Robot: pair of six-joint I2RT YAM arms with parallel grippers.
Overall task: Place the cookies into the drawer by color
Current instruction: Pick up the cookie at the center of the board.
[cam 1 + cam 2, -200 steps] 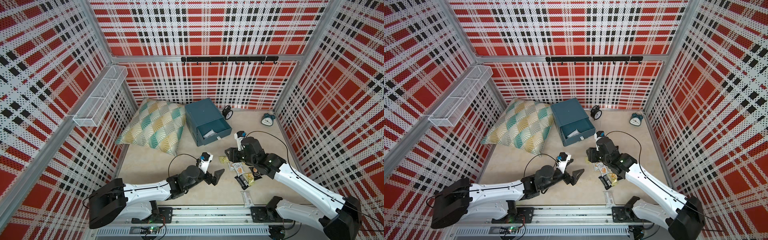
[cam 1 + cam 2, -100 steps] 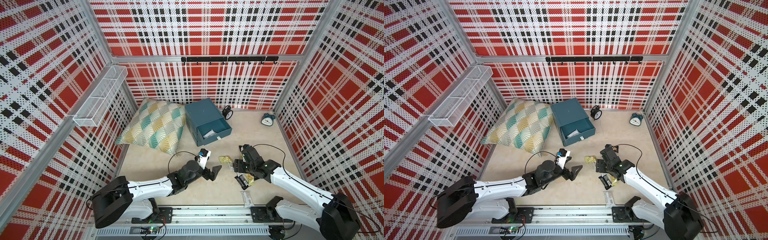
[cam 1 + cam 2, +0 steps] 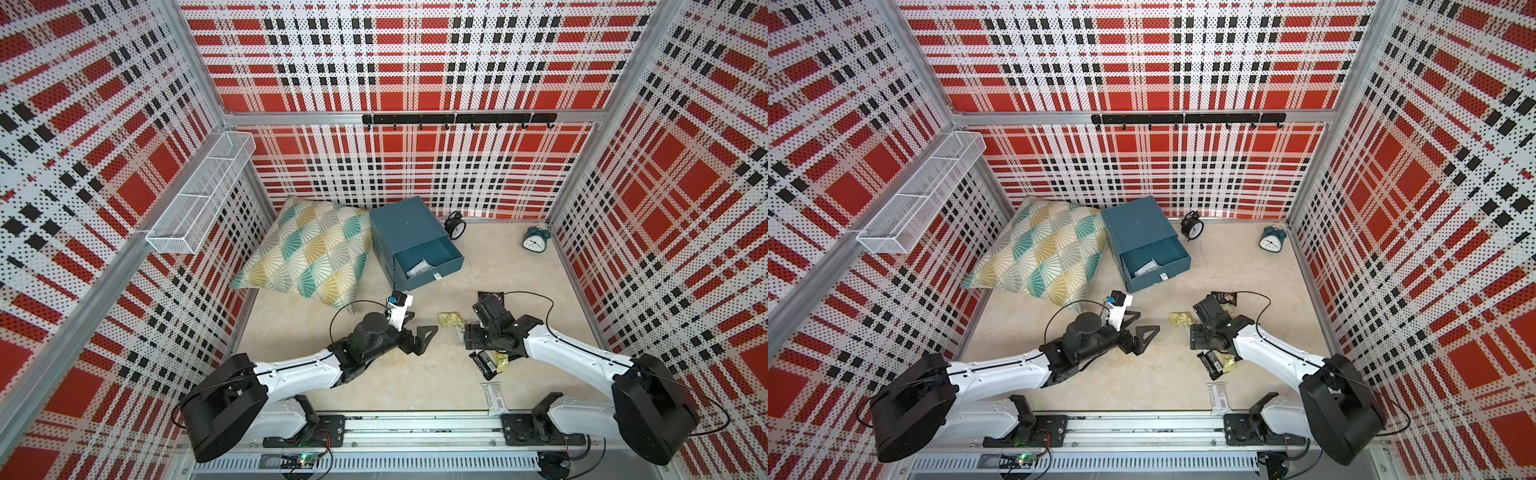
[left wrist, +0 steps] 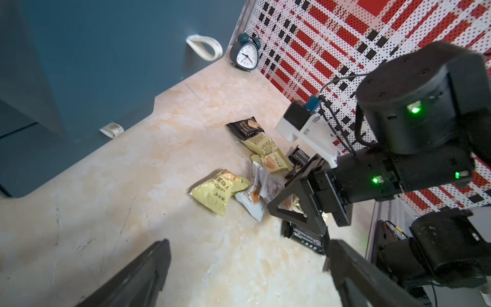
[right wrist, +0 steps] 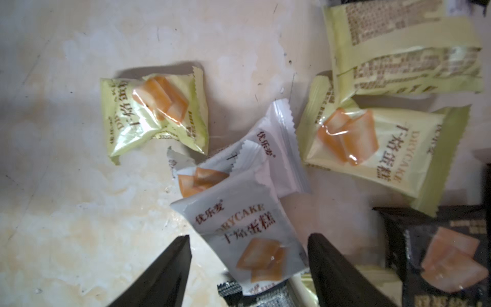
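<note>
Cookies (image 4: 218, 191) remain piled; right end effector (image 5: 249, 239), back from the drawer (image 3: 432, 272), now straddles a white packet (image 5: 239, 220), jaws apart. Left end effector (image 4: 247, 268): apart, empty.

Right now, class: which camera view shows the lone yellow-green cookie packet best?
The right wrist view: the yellow-green packet is close, unobstructed, its print legible. The left wrist view shows it whole but smaller; in both top views it is a tiny patch.

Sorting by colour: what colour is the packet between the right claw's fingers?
The packet is white; the right wrist view shows it best.
</note>
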